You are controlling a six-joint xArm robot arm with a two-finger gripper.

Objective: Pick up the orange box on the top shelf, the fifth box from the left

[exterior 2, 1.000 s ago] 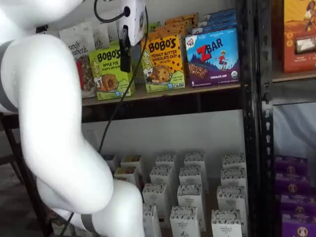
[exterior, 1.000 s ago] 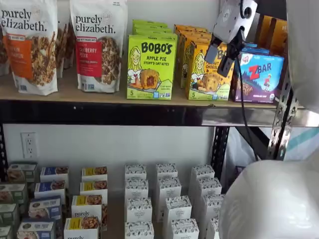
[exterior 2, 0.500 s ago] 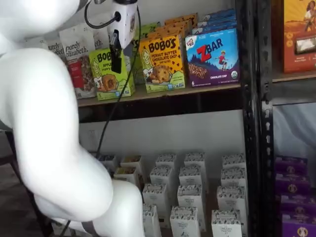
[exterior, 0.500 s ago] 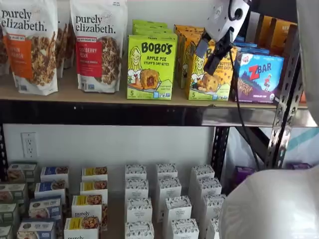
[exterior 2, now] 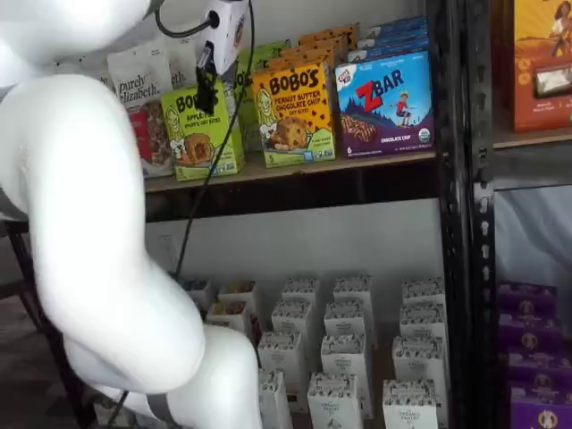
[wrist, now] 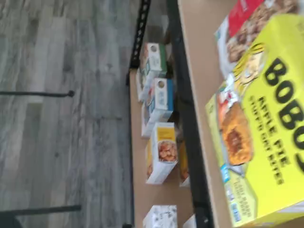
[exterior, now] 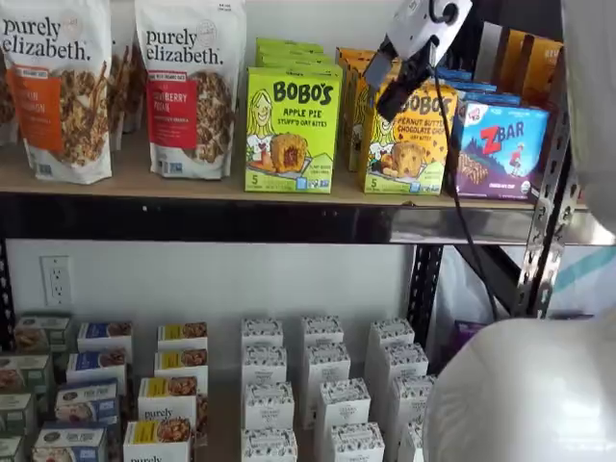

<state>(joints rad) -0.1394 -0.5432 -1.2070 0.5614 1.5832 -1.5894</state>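
Yellow-orange Bobo's carton (exterior: 408, 135) stands untouched on the tan wood-board top shelf (exterior: 144, 183). My gripper (exterior: 383, 89), fingers apart, has shifted left across its front. I judge realignment necessary before grasping.

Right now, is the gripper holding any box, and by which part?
Nothing is held. The gripper is open in front of the boxes, not closed on any.

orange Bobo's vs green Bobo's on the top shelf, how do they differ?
Orange box is yellow-orange, reads Peanut Butter Chocolate Chip; green box is lime, reads Apple Pie. Orange box sits right of the green box, next to the ZBar box. The open gripper overlaps the orange box's top in one view, the green box's in another. Both stand upright, facing front, same brand.
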